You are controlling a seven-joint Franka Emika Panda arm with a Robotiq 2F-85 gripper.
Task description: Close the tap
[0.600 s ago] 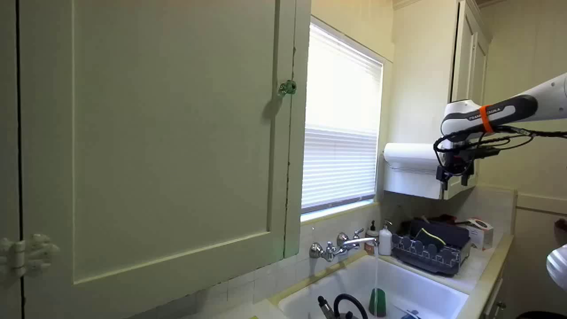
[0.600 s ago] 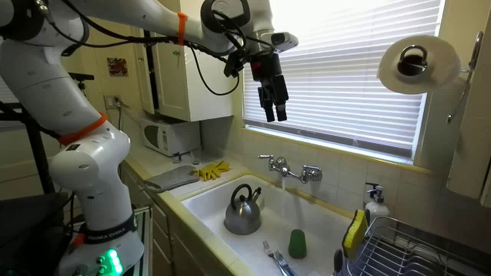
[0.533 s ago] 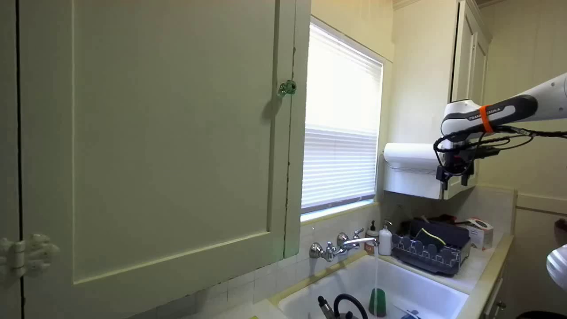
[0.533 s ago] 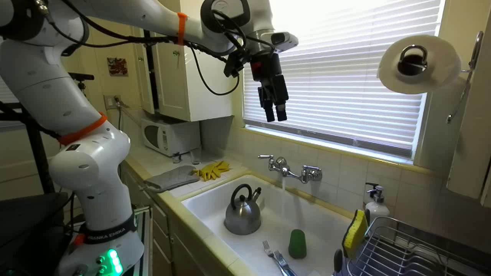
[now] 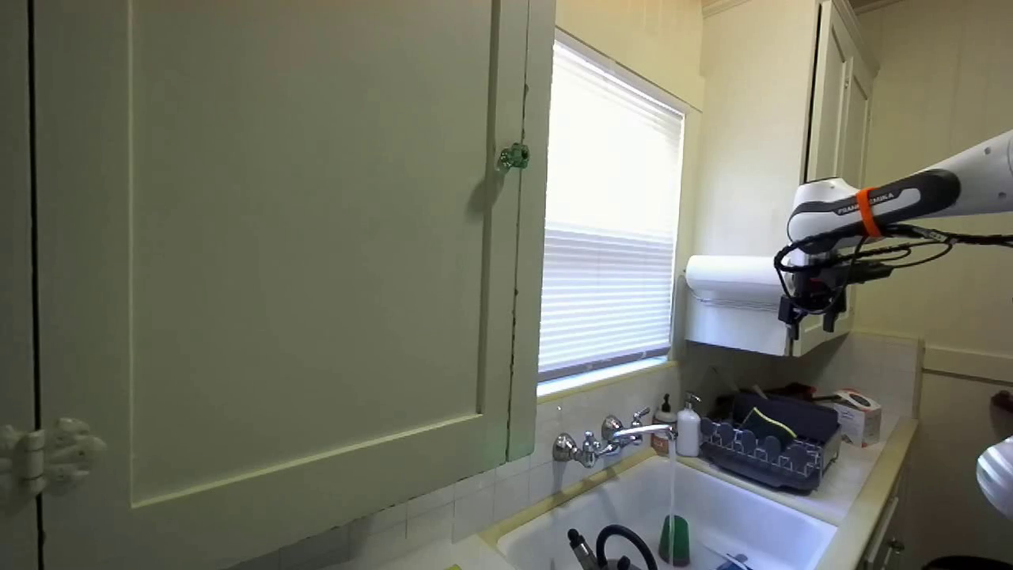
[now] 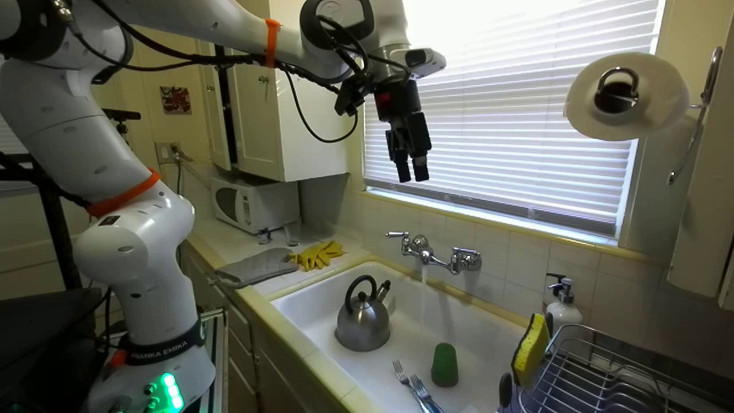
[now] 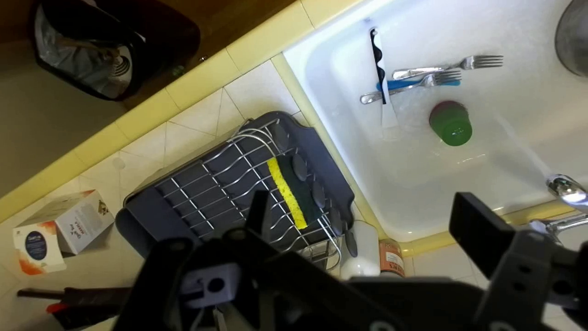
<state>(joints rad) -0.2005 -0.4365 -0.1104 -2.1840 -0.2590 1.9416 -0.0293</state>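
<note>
The chrome tap (image 6: 423, 254) is mounted on the tiled wall above the white sink (image 6: 487, 327). A lever handle (image 6: 395, 234) sticks out at its left in that exterior view, and another handle (image 6: 467, 252) is at its right. Water (image 5: 673, 483) runs from its spout (image 5: 645, 431). In the wrist view the spout's end (image 7: 569, 189) shows at the right edge; most of the tap is out of that view. My gripper (image 6: 413, 175) points down, high above and apart from the tap. In the wrist view the gripper (image 7: 361, 202) has its fingers wide apart with nothing between them.
A steel kettle (image 6: 362, 324), a green cup (image 6: 445, 364) and forks (image 6: 421, 390) are in the sink. A dish rack (image 7: 220, 184) with a yellow sponge (image 7: 287, 193) and a white soap bottle (image 7: 363, 257) stand beside it. A paper towel roll (image 6: 625, 123) hangs near the window.
</note>
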